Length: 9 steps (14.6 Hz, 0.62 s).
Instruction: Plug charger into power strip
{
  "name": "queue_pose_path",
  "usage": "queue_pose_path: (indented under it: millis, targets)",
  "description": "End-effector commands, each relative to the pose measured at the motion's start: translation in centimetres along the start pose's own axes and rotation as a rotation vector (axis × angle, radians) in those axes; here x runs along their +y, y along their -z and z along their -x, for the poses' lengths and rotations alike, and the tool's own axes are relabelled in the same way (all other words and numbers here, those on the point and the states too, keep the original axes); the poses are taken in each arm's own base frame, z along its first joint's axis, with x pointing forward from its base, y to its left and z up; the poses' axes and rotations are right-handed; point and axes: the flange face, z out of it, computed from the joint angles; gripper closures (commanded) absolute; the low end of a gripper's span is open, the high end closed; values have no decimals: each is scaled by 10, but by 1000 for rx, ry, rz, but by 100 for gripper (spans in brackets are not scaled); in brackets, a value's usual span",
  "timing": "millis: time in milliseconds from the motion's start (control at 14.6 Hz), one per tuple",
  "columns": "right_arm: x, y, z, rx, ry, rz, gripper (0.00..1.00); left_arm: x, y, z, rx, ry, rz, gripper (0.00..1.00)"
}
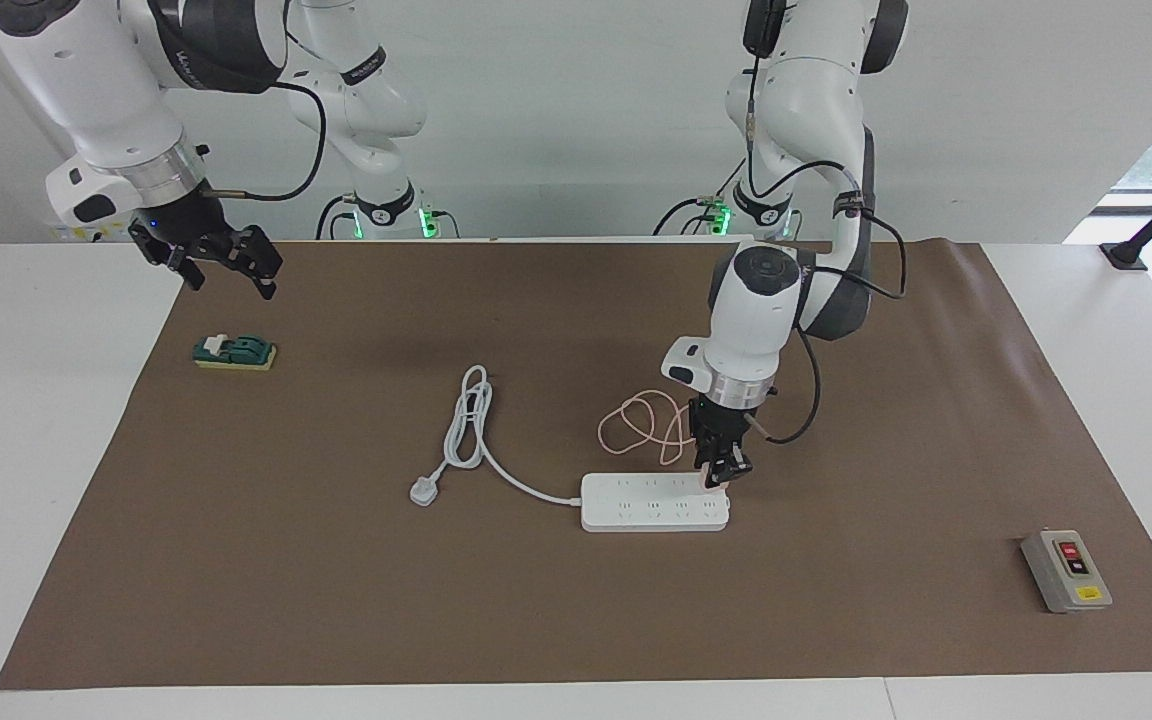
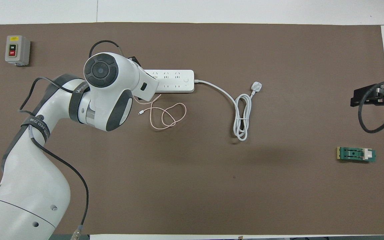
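Charger going onto the strip

Left pincer (image 1: 719, 472) clamped on the charger (image 1: 712, 480) at the power strip (image 1: 651, 503), mid-frame; right pincer (image 1: 226, 265) waits spread apart, upper left.

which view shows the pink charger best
The facing view: the charger shows as a pink cube in the shut left gripper, at the power strip's end. In the overhead view the left arm covers it; only its looped pink cable shows.
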Motion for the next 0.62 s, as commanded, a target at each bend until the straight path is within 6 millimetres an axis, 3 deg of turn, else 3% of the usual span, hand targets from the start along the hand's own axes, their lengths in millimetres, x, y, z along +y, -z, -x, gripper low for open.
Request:
queue_pose_path:
  millis: [0, 548]
  targets:
    - [3, 3, 4, -7, 11, 19, 0, 6, -7, 3, -6, -17, -12, 100]
    - [3, 3, 4, -7, 11, 19, 0, 14, -11, 1, -10, -21, 0, 100]
